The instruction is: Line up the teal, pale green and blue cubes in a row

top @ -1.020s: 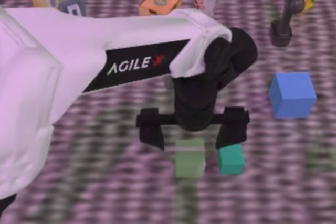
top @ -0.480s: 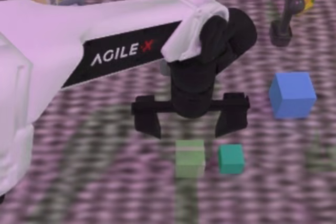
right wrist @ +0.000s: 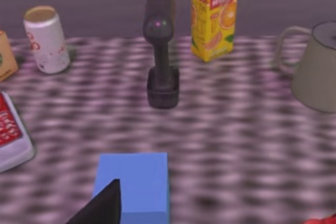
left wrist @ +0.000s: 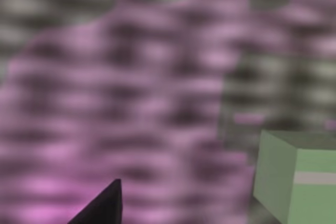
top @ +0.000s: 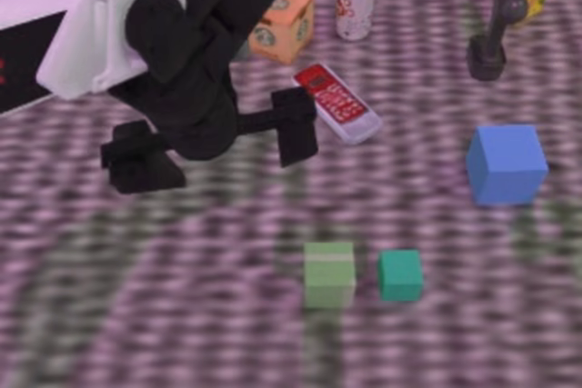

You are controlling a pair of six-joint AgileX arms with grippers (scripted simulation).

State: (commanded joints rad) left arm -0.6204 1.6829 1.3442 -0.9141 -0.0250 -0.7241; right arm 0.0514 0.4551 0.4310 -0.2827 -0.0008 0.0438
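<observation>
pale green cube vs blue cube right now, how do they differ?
The blue cube is larger than the pale green cube. The blue cube sits alone toward the table's right side; the pale green cube sits beside the teal cube, with a small gap between them. The pale green cube shows a lighter band; the blue cube looks plain. Both rest flat, ungripped.

My left arm covers one corner of the orange box just behind my left claw. In the left wrist view the pale green cube is cut off by the frame — only part of three faces shows. In the right wrist view the blue cube runs off the edge below my right claw's dark fingertip, and the grey pitcher is clipped too — its far side is lost.
</observation>
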